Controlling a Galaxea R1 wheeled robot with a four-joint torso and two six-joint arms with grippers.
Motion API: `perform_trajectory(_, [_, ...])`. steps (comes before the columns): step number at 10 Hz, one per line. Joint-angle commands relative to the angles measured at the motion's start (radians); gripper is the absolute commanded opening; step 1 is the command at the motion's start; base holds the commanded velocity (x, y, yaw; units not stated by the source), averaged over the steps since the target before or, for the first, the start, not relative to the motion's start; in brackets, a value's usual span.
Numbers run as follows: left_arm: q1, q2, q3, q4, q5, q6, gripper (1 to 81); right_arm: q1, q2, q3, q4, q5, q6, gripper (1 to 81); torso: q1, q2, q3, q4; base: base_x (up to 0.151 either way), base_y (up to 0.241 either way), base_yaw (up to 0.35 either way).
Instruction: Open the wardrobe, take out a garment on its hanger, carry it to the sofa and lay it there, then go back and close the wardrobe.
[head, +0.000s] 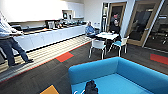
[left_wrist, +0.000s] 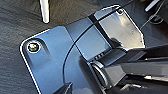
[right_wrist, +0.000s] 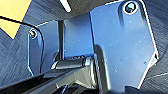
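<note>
The blue sofa (head: 130, 75) fills the head view from 4 to 6 o'clock. On its seat at 6 o'clock lies a dark bundle, the garment (head: 90, 87). Both grippers are released.

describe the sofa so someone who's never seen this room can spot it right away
Start from the long white kitchen counter along the far wall, then come across the dark carpet toward the camera. The large bright blue upholstered sofa sits nearest, in the lower right, with a low rounded back. Unlike the thin-legged white chairs behind it, it is broad and solid blue.
</note>
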Motion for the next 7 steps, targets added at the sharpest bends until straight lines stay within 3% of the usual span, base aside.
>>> perform_trajectory(1, [-0.042, 0.006, -0.012, 0.013, 0.036, 0.005, 81.1, 0.033, 0.007, 0.007, 0.000, -0.063, -0.005, 81.1, 0.000, 0.000, 0.000, 0.000, 0.000, 0.000, 0.330])
perform_trajectory(7, [-0.045, 0.009, -0.012, 0.011, 0.038, 0.003, 81.1, 0.032, 0.007, 0.006, 0.001, -0.061, -0.005, 81.1, 0.000, 0.000, 0.000, 0.000, 0.000, 0.000, 0.331])
